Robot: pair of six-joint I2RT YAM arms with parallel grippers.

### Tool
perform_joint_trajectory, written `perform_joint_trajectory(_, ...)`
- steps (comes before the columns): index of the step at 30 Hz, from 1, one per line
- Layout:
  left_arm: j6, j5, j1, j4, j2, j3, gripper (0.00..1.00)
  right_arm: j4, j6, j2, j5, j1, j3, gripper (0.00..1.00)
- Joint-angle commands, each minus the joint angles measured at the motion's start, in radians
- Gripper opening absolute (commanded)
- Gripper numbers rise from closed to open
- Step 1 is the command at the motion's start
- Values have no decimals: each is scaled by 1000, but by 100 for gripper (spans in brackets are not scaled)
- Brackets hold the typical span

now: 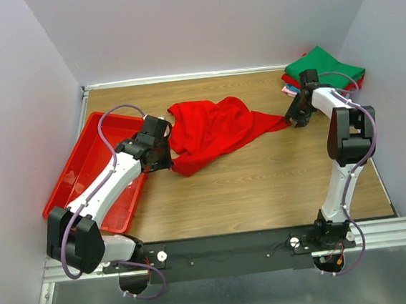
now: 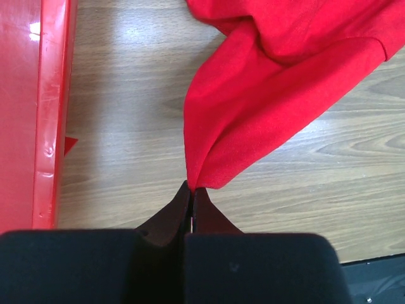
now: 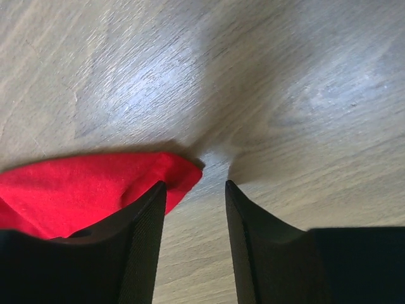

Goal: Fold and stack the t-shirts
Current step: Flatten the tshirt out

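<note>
Our left gripper (image 2: 191, 193) jaws are closed, pinching a corner of the red t-shirt (image 1: 212, 129) just off the red tray (image 1: 88, 156) rim. Our right gripper (image 3: 195, 183) jaws stand apart, gripping nothing. A shirt tip lies at one of its fingertips, on the side of the shirt away from the tray. The shirt is crumpled and bunched, unfolded on the table (image 1: 263, 182) just beside the tray. The folded stack (image 1: 324, 65), green on top, sits well apart from the tray, in the far corner. Our read: earlier shirts are stacked, and this one needs flattening, folding and stacking.
</note>
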Motion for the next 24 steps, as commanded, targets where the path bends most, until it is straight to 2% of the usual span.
perform_joint_trajectory(1, 18, -1, 10, -2, 11, 27, 0, 18, -29, 38, -28, -5, 24, 48)
perform_joint_trajectory(7, 22, 1, 16, 2, 31, 36, 0, 26, -49, 67, -66, -5, 29, 36)
perform_joint_trajectory(8, 22, 1, 16, 4, 36, 39, 0, 26, -52, 72, -69, -5, 29, 31)
perform_joint_trajectory(17, 29, -7, 28, 10, 50, 38, 0, 29, -86, 107, -62, -7, 47, 2)
perform_joint_trajectory(20, 24, -18, 39, 16, 50, 60, 0, 31, -91, 90, -56, -7, 60, 1)
perform_joint_trajectory(24, 19, -33, 66, 7, 70, 203, 0, 28, -95, -8, -54, -13, 93, 1)
